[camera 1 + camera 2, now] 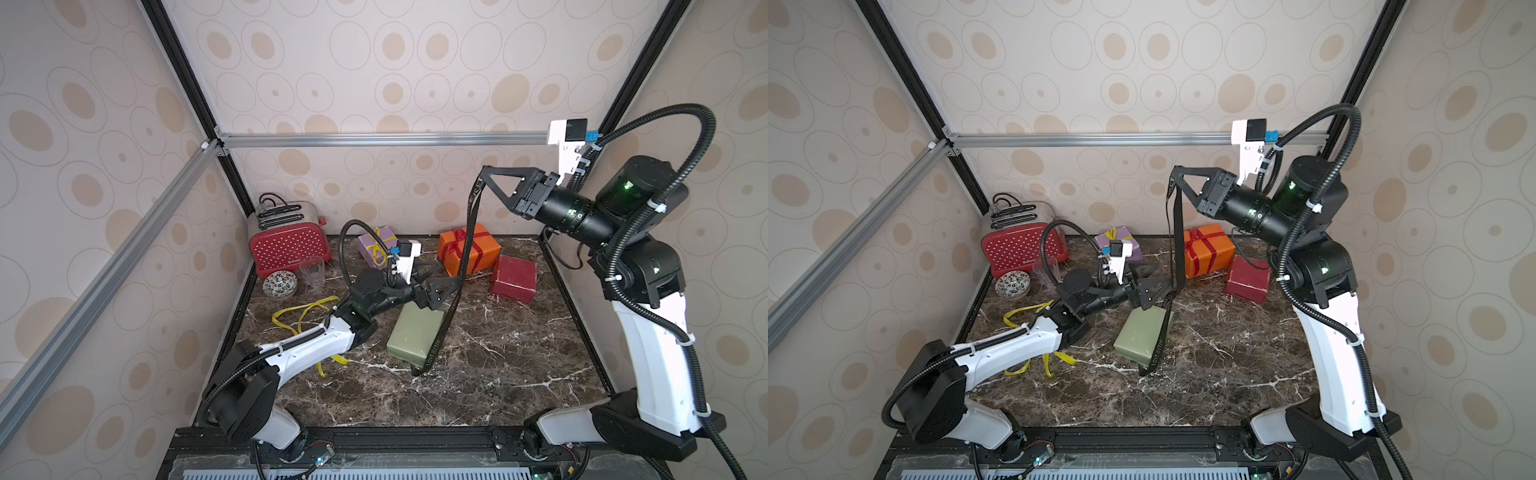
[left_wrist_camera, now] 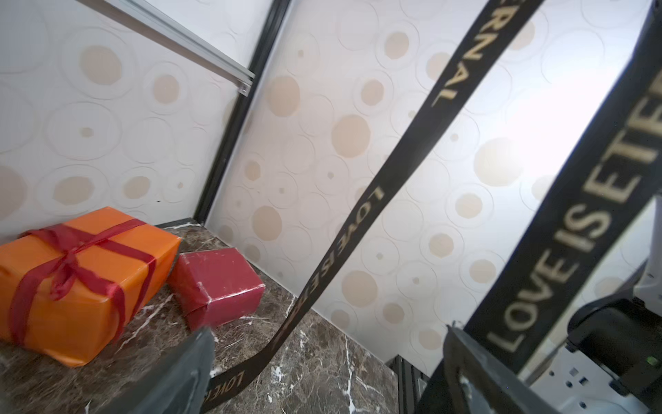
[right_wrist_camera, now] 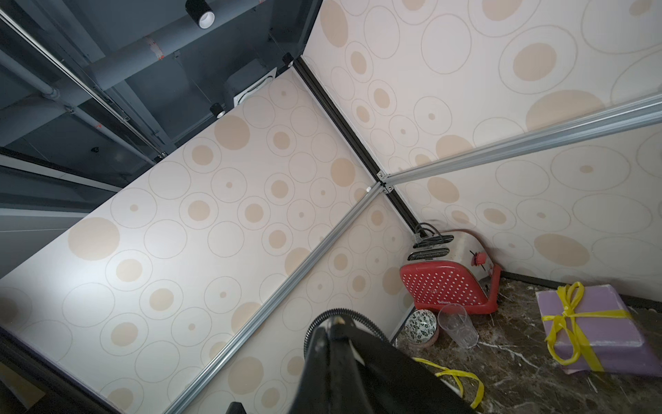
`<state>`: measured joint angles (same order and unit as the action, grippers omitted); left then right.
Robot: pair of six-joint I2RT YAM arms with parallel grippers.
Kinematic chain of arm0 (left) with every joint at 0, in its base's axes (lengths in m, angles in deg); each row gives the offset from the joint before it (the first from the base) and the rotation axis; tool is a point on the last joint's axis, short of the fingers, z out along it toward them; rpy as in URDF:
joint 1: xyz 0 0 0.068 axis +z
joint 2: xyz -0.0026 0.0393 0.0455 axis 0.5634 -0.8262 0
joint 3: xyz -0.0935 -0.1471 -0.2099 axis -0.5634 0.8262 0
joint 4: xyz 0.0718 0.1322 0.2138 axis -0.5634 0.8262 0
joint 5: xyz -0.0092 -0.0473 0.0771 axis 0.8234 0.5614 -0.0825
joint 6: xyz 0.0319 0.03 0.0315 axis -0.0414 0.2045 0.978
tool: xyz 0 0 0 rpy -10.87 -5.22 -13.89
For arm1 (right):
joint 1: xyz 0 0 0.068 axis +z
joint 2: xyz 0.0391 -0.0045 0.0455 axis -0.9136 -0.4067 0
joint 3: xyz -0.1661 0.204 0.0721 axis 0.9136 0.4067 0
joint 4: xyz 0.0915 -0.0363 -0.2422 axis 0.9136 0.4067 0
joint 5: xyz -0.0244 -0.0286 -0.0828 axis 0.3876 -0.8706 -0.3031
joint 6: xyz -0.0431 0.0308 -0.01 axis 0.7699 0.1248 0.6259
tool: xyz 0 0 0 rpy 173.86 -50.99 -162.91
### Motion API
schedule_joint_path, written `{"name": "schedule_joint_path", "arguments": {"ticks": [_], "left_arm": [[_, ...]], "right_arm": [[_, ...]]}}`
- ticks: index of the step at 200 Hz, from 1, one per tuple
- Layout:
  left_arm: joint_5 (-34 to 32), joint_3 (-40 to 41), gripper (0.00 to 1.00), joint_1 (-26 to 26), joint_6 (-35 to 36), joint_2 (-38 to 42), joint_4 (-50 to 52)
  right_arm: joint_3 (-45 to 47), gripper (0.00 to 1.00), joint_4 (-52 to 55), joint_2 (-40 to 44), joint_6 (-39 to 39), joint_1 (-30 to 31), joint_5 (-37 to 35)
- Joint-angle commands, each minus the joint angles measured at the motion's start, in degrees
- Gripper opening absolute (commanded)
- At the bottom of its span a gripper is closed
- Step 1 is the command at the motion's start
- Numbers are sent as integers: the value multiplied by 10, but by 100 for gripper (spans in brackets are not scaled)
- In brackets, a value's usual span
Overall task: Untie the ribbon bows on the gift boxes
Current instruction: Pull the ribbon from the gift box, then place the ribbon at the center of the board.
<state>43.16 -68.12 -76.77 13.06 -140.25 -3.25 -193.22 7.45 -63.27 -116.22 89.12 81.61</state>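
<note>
My right gripper [image 1: 484, 170] is raised high above the table, shut on the black ribbon [image 1: 471, 232] with pale lettering. The ribbon hangs down in two strands to the olive green box [image 1: 415, 332] and runs along its right side to its near end. At that box's far end my left gripper [image 1: 442, 286] stands open; in the left wrist view one ribbon strand [image 2: 358, 222] passes between its fingers [image 2: 179, 376] without being pinched. The orange box [image 2: 82, 286] keeps its red bow [image 2: 68, 258]. The lilac box [image 3: 601, 333] keeps its yellow bow [image 3: 569, 304]. The dark red box [image 1: 513, 278] is bare.
A loose yellow ribbon [image 1: 299, 316] lies on the marble table [image 1: 498, 374], partly under the left arm. A red dotted toaster [image 1: 291, 245], a patterned bowl [image 1: 280, 284] and a clear glass [image 1: 312, 271] stand in the back left corner. Walls enclose three sides.
</note>
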Motion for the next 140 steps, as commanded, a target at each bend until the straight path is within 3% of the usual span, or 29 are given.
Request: {"name": "schedule_joint_path", "arguments": {"ticks": [1, 21, 66, 85, 101, 112, 140], "left_arm": [[120, -94, 99, 3, 13, -42, -9], [182, -137, 99, 2, -49, -79, -67], [219, -169, 98, 1, -87, -108, -81], [185, -155, 97, 5, -15, -80, 18], [111, -153, 96, 7, 101, -52, 172], [66, -146, 97, 9, 141, -39, 227], [60, -90, 99, 36, 96, -10, 166]], "right_arm": [[17, 0, 2, 31, -1, -4, 13], [31, 0, 6, 46, 1, -4, 12], [49, 0, 21, 61, 12, -7, 6], [54, 0, 29, 69, 19, -10, 2], [61, 0, 30, 77, 20, -13, 1], [65, 0, 30, 82, 20, -14, 0], [73, 0, 41, 91, 30, -17, -6]]}}
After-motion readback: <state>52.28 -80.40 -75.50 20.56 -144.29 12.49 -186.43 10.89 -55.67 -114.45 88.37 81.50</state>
